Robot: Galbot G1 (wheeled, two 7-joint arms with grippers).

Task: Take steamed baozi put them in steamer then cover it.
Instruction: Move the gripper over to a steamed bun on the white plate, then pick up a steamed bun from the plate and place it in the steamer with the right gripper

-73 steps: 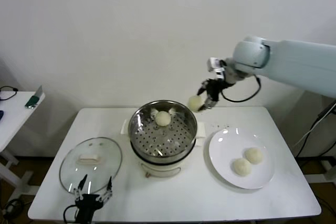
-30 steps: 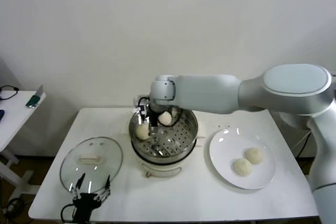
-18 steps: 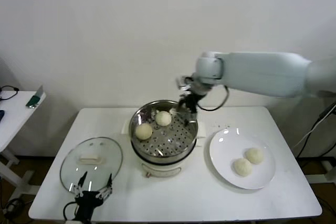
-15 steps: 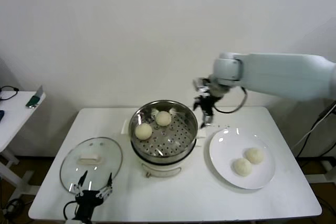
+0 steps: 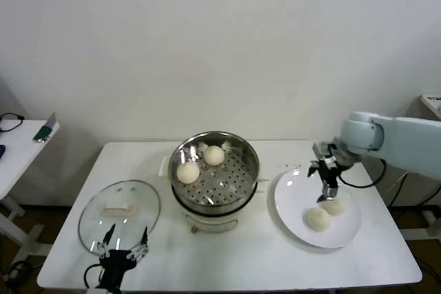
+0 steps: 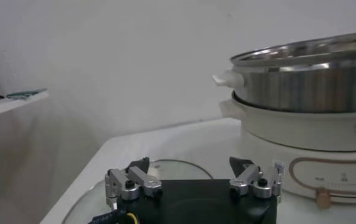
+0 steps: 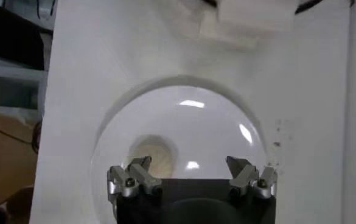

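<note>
Two steamed baozi [image 5: 188, 171] sit inside the steamer [image 5: 214, 170] mid-table, one at the back and one on its left side. The other two baozi [image 5: 325, 213] are on the white plate [image 5: 295, 198] just right of it. The right gripper [image 5: 326, 184] hangs over that plate with its fingers spread apart, holding nothing. The cover [image 5: 119, 213] lies flat on the table left of the steamer (handle up), and the left gripper [image 5: 121, 254] is parked at its near edge, fingers apart too.

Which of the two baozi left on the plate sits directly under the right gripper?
The rear baozi, farther from the robot and nearer the plate's right side; the right gripper hangs just above it, open. The other sits nearer, unattended.
</note>
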